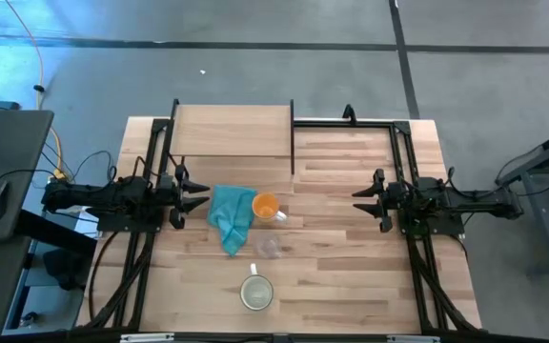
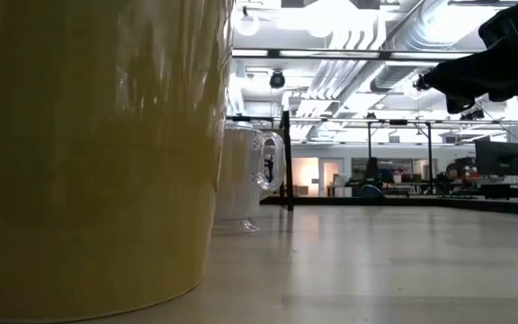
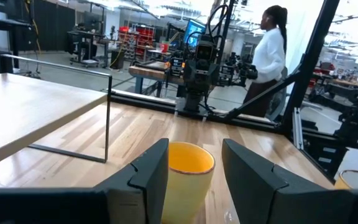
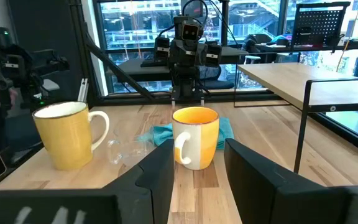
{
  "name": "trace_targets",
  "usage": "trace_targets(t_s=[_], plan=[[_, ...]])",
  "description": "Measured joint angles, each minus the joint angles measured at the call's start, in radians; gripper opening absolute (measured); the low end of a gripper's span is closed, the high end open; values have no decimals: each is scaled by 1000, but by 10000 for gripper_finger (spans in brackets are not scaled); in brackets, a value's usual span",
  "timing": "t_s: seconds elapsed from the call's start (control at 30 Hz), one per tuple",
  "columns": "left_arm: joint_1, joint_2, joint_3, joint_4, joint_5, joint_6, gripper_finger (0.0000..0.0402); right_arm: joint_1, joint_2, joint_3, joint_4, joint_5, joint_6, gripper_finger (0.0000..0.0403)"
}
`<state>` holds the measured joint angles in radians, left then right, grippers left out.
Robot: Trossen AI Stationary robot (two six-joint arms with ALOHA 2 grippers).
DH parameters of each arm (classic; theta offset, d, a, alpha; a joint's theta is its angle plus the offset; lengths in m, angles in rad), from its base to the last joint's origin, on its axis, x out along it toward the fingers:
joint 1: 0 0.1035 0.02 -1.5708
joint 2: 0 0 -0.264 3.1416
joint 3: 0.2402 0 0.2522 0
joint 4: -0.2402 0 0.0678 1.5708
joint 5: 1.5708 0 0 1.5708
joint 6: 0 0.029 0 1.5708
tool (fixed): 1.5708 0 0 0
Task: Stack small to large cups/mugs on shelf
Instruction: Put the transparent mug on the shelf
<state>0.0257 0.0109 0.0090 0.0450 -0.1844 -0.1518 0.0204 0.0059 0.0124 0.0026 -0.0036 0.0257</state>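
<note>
While both dark arms hover at mid-frame in the overhead view, the left gripper (image 1: 198, 198) and right gripper (image 1: 358, 201) have their fingers spread and hold nothing. Centre frame, the orange handled mug (image 1: 267, 207) stands beside a crumpled teal cloth (image 1: 231, 215). Below it sit the small clear glass cup (image 1: 268, 249) and the cream-white handled mug (image 1: 256, 292). The pale raised wooden shelf (image 1: 232, 143) fills the upper centre. The glass looks light, slippery and breakable; grasping across its rim seems safest.

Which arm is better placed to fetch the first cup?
Probably left: the left gripper sits closer to the orange mug and glass cup; the right gripper is farther off.
</note>
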Motion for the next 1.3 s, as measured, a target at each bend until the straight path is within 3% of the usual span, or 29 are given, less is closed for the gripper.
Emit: trace_targets(t_s=[0.4,0.6,0.8,0.93,1.13,1.3], plan=[[0,0,0,59,1,9,138,0,0,0,0,0,0,133],[-1,0,1,93,70,-142,138,0,0,0,0,0,0,133],[-1,0,1,93,72,-160,138,0,0,0,1,5,-7,133],[0,0,1,84,72,-254,138,0,0,0,2,7,-8,133],[0,0,1,85,80,-364,138,0,0,-1,10,8,147,133],[0,0,1,87,80,-399,138,0,0,-1,51,8,392,133]])
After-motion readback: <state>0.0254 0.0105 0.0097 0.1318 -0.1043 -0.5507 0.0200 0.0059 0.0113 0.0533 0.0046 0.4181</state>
